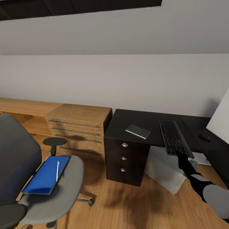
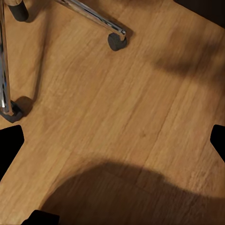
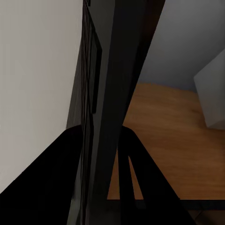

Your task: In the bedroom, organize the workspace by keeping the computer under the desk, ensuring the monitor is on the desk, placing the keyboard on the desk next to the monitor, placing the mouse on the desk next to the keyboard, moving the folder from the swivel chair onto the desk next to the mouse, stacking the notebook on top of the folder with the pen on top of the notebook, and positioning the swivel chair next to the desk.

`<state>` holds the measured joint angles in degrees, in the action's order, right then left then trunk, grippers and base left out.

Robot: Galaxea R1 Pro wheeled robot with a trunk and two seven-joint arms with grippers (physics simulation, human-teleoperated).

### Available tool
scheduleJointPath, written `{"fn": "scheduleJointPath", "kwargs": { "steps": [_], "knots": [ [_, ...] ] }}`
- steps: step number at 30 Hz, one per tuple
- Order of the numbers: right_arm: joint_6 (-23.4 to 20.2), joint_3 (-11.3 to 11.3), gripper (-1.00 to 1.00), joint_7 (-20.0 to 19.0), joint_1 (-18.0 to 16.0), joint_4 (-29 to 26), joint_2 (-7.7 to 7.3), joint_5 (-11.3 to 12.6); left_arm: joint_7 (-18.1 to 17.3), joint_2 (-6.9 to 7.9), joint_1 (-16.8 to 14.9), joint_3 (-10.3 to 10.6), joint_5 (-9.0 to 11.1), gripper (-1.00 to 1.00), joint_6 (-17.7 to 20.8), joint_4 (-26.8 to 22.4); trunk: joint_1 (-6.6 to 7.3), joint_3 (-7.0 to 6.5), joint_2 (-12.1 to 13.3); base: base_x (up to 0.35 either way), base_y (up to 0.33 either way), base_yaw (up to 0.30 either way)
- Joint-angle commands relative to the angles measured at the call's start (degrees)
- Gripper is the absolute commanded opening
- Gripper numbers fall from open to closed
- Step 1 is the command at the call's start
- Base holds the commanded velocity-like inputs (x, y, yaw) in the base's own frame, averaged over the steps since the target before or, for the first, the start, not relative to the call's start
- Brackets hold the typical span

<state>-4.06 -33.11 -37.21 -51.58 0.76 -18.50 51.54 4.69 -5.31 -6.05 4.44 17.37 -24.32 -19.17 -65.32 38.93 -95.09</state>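
Gripping the keyboard (image 1: pixel 174 137) by its near end, the right gripper (image 1: pixel 183 156) is clamping it, laying it across the desk's (image 1: pixel 140 121) front edge.

Soft, even light fills the head view, with no glare and crisp focus edge to edge. Diffuse shadows smear the warm wooden plank floor (image 1: pixel 127 200) toward 6 o'clock and dapple the light wooden drawer unit (image 1: pixel 78 133) at 9 o'clock. The black L-shaped desk (image 1: pixel 143 122) reads nearly featureless. The left wrist view is slightly grainy, a broad blurred shadow pooling at 6 o'clock. The right wrist view is dim, its near surfaces black silhouettes.
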Motion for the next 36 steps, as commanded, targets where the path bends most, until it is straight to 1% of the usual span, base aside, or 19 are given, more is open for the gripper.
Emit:
{"fn": "scheduleJointPath", "kwargs": {
  "steps": [1, 4, 5, 28, 36],
  "knots": [
    [-0.34, 0.18, -1.00, 1.51, -0.01, 0.20, -0.03, 0.75, 0.49, 0.03, -0.03, 0.48, 0.21, 1.00, -0.21, 0.02, 0.00, 0.06, -0.02, 0.000, 0.000, 0.000],
    [-0.30, 0.19, -1.00, 1.54, -0.01, 0.20, -0.04, 0.75, 0.49, 0.03, -0.02, 0.48, 0.21, 1.00, -0.20, 0.01, 0.00, 0.06, -0.02, 0.000, 0.000, 0.000],
    [-0.28, 0.21, 1.00, 1.66, -0.01, 0.20, -0.04, 0.75, 0.49, 0.03, -0.02, 0.48, 0.21, 1.00, -0.20, 0.01, 0.00, 0.06, -0.02, 0.000, 0.000, 0.000],
    [-0.25, 0.15, 1.00, 2.14, -0.01, 0.20, -0.13, 0.75, 0.42, 0.10, -0.03, 0.39, 0.29, 1.00, -0.22, 0.09, 0.00, 0.06, -0.02, -0.002, 0.000, 0.000],
    [-0.25, 0.19, 1.00, 2.14, -0.01, 0.20, -0.12, 0.75, 0.41, 0.12, -0.03, 0.39, 0.30, 1.00, -0.21, 0.08, 0.00, 0.06, -0.02, -0.194, 0.000, 0.000]
  ]
}}
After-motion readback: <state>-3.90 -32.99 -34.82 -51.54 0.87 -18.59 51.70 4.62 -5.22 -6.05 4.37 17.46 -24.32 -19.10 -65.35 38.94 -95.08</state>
